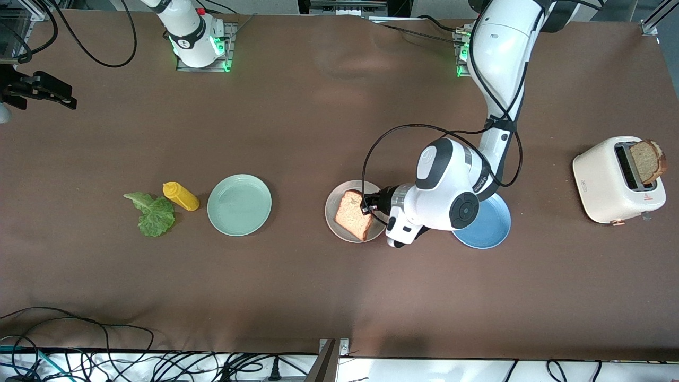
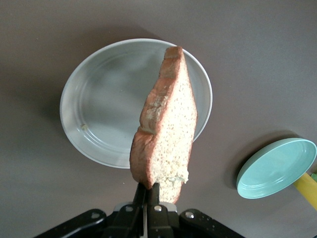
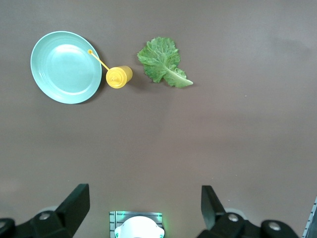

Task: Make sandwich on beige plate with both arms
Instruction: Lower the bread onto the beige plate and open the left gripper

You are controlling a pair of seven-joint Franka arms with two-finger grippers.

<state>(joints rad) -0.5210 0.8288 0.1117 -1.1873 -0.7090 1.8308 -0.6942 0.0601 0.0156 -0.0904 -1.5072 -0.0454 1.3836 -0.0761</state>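
Note:
A pale bread slice hangs tilted, on edge, over the beige plate. My left gripper is shut on the slice's edge. In the left wrist view the slice rises from the shut gripper above the bare plate. A ruffled green lettuce leaf lies on the table toward the right arm's end. My right gripper waits open and empty, high over that end; its wrist view shows the open gripper and the lettuce.
A mint-green plate and a yellow squeeze bottle lie between the lettuce and the beige plate. A blue plate sits partly under the left arm. A white toaster holds another bread slice.

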